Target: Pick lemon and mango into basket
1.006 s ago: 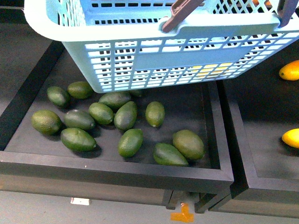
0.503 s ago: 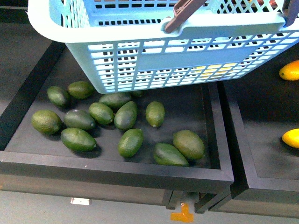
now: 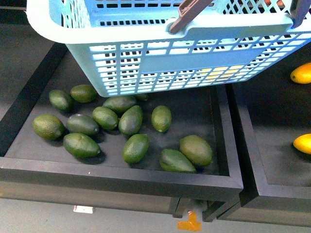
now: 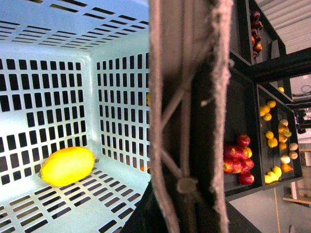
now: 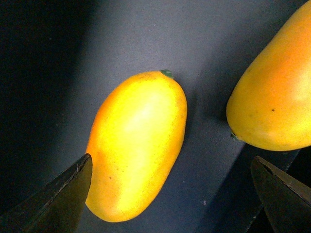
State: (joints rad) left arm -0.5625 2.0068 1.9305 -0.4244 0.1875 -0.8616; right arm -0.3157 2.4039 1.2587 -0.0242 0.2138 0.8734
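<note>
The pale turquoise basket [image 3: 160,53] hangs over the back of the fruit trays, its brown handle [image 3: 188,13] raised. My left gripper [image 4: 187,194] is shut on that handle [image 4: 187,97], which fills the middle of the left wrist view. Inside the basket the lemon [image 4: 67,166] lies on the slotted floor in a corner. A yellow-orange mango [image 5: 138,145] rests on a dark tray right beneath my right gripper [image 5: 170,204]. That gripper is open, with one dark fingertip [image 5: 63,199] next to the mango's lower end, and nothing is held. A second mango [image 5: 272,97] lies beside the first.
Several green oval fruits [image 3: 131,121] lie in the black tray [image 3: 121,177] under the basket. Two mangoes [image 3: 301,73] [image 3: 302,143] show in the neighbouring tray on the right. Red apples [image 4: 238,160] and mixed yellow fruit [image 4: 269,138] fill bins further off.
The basket swayed slightly to the right and came back to almost the same place. The fruit in the trays has not moved.
</note>
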